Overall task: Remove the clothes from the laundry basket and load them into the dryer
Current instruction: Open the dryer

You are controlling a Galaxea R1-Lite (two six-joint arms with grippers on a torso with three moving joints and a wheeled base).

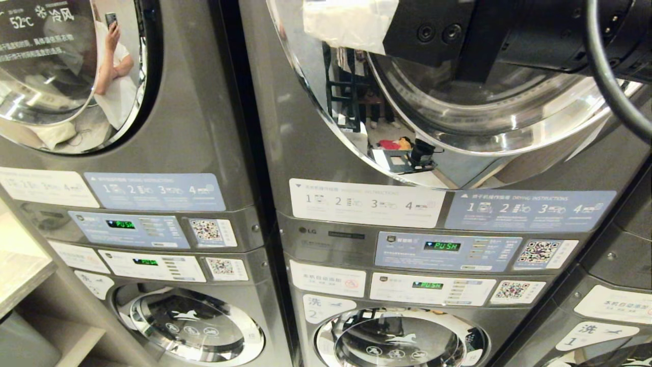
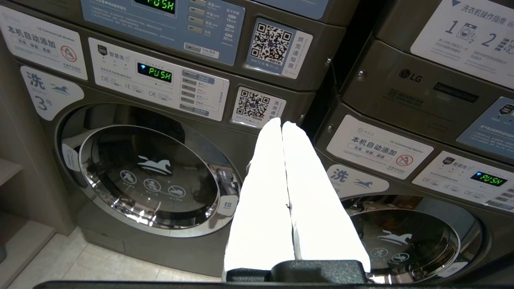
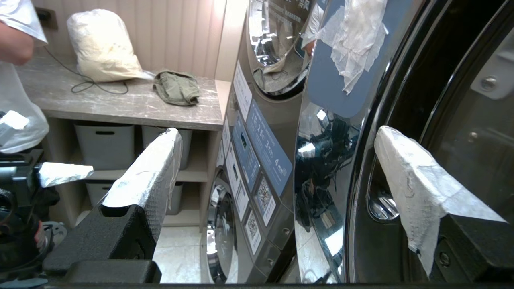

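**At the upper dryer door, right fingers spread wide**

At the chrome-rimmed round door of the grey upper dryer, seen edge-on in the right wrist view: right gripper with white-wrapped fingers spread wide, one on each side of the door's rim, nothing between them but the door edge. Whether either finger touches the door cannot be told. In the head view, black right arm entering at the top right, across the shiny drum opening.

Lower down, before the grey stacked washers with green "PUSH" displays: left gripper, white-wrapped fingers pressed together, empty, pointing at the gap between two machines.

No laundry basket in view. On the grey marbled tabletop beside the machines: a folded olive-green garment, just beside a stuffed cream cloth bag. Grey storage bins on the shelf beneath. A person's white sleeve at the edge.
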